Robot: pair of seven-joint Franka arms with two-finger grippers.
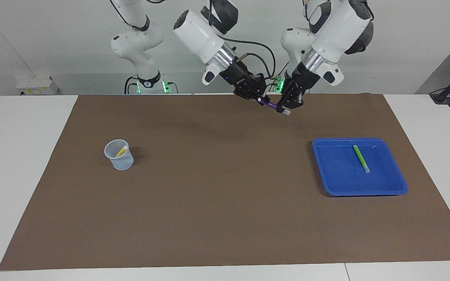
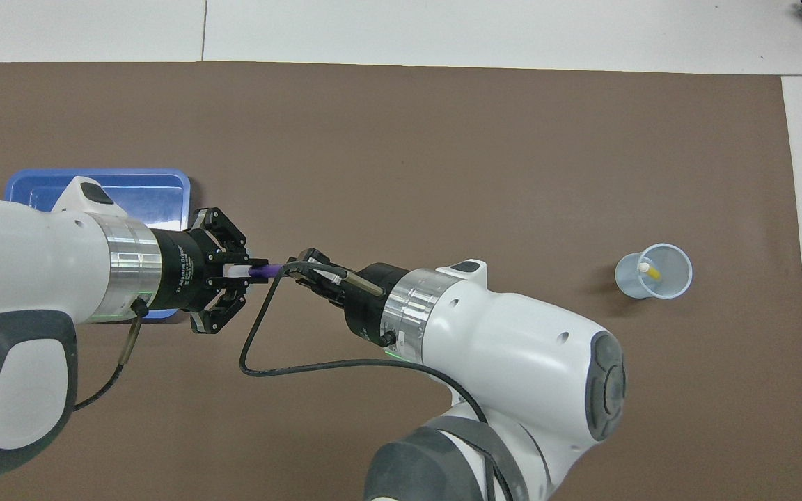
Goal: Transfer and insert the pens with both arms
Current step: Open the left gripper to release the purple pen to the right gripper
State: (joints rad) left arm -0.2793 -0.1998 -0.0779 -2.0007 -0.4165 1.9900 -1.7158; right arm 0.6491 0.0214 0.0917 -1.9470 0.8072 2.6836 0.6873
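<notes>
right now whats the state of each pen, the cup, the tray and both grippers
purple pen: in the air, gripped at both ends
yellow pen: leaning inside the cup
green pen: lying flat in the tray
cup: upright on the mat
tray: flat on the mat
left gripper: shut on purple pen
right gripper: shut on purple pen
</notes>
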